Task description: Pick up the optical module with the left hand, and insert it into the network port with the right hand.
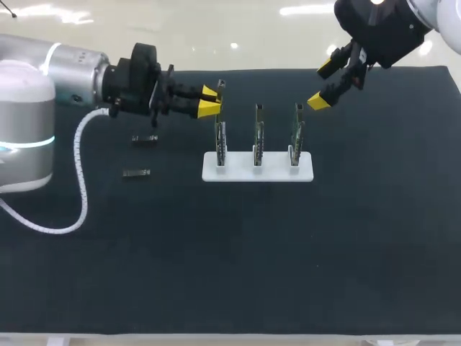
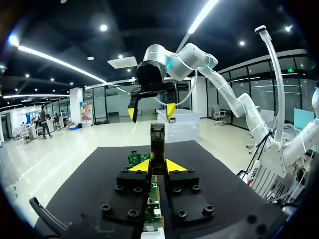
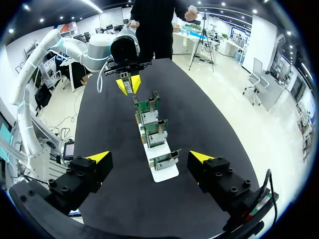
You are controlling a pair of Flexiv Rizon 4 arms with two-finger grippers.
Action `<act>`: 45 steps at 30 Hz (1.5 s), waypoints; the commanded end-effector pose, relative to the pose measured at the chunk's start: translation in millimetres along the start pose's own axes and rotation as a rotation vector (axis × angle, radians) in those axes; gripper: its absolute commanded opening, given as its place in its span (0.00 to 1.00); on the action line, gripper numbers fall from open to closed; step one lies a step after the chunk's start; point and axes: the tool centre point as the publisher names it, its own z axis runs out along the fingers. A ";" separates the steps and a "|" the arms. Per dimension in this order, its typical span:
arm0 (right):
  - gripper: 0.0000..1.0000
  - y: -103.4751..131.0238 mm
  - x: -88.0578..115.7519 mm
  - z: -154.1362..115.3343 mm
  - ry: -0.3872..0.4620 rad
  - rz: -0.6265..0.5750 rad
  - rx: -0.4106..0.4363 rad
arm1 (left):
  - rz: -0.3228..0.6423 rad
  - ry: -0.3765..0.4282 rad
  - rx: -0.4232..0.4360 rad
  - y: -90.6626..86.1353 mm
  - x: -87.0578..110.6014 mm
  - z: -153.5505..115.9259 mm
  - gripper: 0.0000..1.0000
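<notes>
The left claw (image 1: 210,101) pinches the optical module (image 2: 157,142) upright between its narrowly parted fingertips — light, stiff, slick metal, I judge. The right claw (image 1: 323,85) gapes wide, empty — it should take the module's free end.

Black cloth-covered table (image 1: 238,267) spreading under both sets of jaws, pale glossy floor (image 1: 180,43) beyond them mirroring lights, long ceiling light strips (image 2: 50,59) overhead, glass walls (image 2: 259,94) far ahead

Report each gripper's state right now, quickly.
Left gripper: shut on the optical module.
Right gripper: open, holding nothing.
</notes>
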 end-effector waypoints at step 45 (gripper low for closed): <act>1.00 13.0 -84.3 49.9 -0.042 -0.184 0.055 | 0.009 -0.006 0.027 12.4 4.2 3.1 0.00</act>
